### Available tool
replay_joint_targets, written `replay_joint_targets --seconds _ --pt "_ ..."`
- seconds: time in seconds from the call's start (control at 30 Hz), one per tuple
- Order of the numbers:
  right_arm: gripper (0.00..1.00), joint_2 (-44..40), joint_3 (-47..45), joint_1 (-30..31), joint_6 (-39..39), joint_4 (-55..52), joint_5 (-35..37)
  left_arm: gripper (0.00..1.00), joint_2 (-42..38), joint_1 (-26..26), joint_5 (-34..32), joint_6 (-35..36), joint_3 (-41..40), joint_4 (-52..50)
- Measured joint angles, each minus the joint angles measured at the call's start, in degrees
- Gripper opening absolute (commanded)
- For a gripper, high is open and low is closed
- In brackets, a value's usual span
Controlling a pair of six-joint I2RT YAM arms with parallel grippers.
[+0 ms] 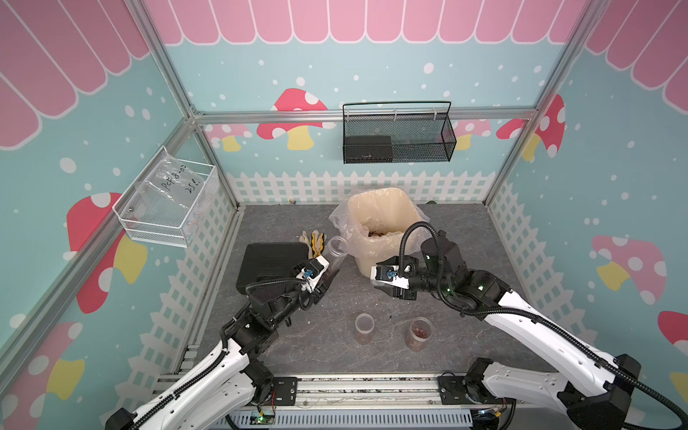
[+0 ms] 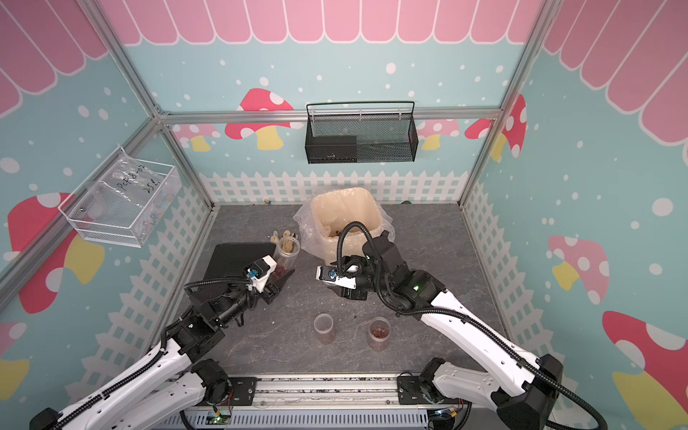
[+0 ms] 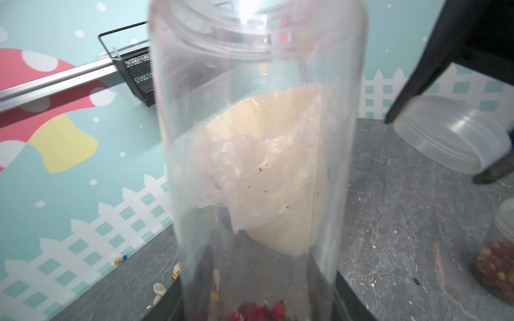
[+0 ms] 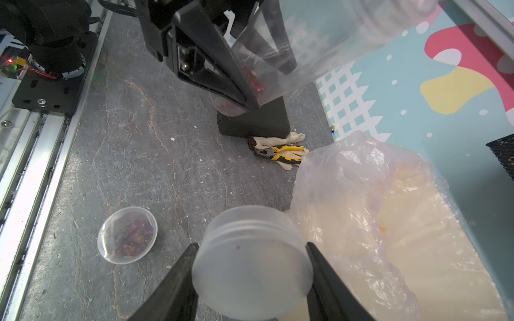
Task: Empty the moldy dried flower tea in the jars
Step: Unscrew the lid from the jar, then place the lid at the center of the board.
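My left gripper (image 1: 329,276) (image 2: 283,277) (image 3: 261,280) is shut on a tall clear jar (image 1: 337,252) (image 2: 286,251) (image 3: 250,144). That jar has no lid and leans with its mouth towards the cream bin (image 1: 385,208) (image 2: 348,203). A little reddish dried flower tea (image 3: 258,310) lies at its base. The right gripper (image 1: 378,286) (image 4: 251,250) is shut on a round translucent lid (image 4: 250,264) (image 3: 450,139) beside the bin. Two shorter jars (image 1: 364,328) (image 1: 420,334) stand on the table at the front, and both hold tea.
A black case (image 1: 268,264) lies behind the left gripper, with gloves and yellow pliers (image 1: 314,240) (image 4: 281,151) next to it. The bin's clear bag liner (image 4: 361,178) spills over its rim. A black mesh basket (image 1: 398,134) and a white wire basket (image 1: 167,201) hang on the walls.
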Motion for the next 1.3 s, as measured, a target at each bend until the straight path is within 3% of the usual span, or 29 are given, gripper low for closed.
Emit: replay_joint_targets --seconds 0.57,1.3 --pt "0.20 17.88 1.84 6.40 3.80 4.11 -1.18 0.17 -1.49 14.36 -0.66 -14.12 3.98 -3.08" --pt "0.25 42.62 14.14 11.89 3.72 3.17 -1.81 0.17 -1.66 16.39 0.50 -15.43 4.50 -5.70"
